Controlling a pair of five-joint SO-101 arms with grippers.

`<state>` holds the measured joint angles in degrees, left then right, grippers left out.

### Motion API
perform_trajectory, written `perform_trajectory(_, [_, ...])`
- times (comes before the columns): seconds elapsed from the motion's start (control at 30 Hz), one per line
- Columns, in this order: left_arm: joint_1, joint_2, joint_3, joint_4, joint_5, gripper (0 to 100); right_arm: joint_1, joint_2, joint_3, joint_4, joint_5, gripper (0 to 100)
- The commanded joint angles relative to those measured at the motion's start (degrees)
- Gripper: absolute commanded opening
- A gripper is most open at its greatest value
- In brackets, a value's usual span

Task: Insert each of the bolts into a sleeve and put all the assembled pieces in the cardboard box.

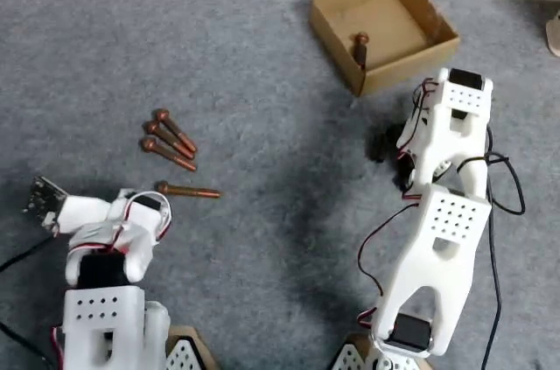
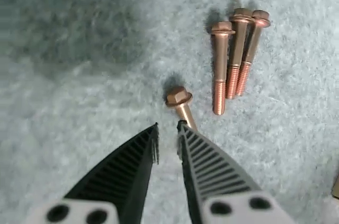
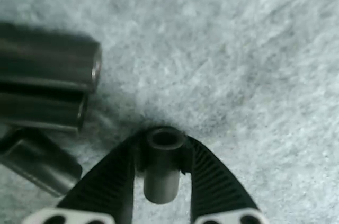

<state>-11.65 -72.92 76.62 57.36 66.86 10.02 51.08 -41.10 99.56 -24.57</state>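
Three copper bolts [image 1: 170,140] [image 2: 235,57] lie side by side on the grey carpet. A fourth bolt [image 1: 187,190] [image 2: 180,103] lies apart from them. My left gripper [image 2: 167,127] [image 1: 150,205] hovers over this bolt's shaft, open by a narrow gap with nothing between the fingers. My right gripper [image 3: 161,147] is shut on a dark sleeve [image 3: 161,168]. Three more dark sleeves [image 3: 47,70] lie close beside it on the carpet, seen as a dark patch [image 1: 382,144] from above. The cardboard box [image 1: 337,24] at the back right holds one assembled piece [image 1: 360,46].
Grey carpet covers the table, with open floor between the two arms and in front of the box. The right arm's cables [image 1: 500,179] hang beside it. A pale object [image 1: 553,33] sits at the far right edge.
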Motion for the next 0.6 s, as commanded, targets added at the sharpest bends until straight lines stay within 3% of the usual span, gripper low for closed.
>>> perform_trajectory(0.0, [-0.48,-0.04,-7.60,8.09,2.37,8,-2.77,-2.95,0.13,-0.40,0.79,0.4])
perform_trajectory(0.3, [0.31,1.01,-8.84,10.81,7.12,9,-2.86,-2.95,0.13,-0.48,0.79,0.4])
perform_trajectory(0.57, [3.56,24.48,-19.03,12.75,12.84,10,-2.86,-2.95,0.22,-1.36,0.79,0.4])
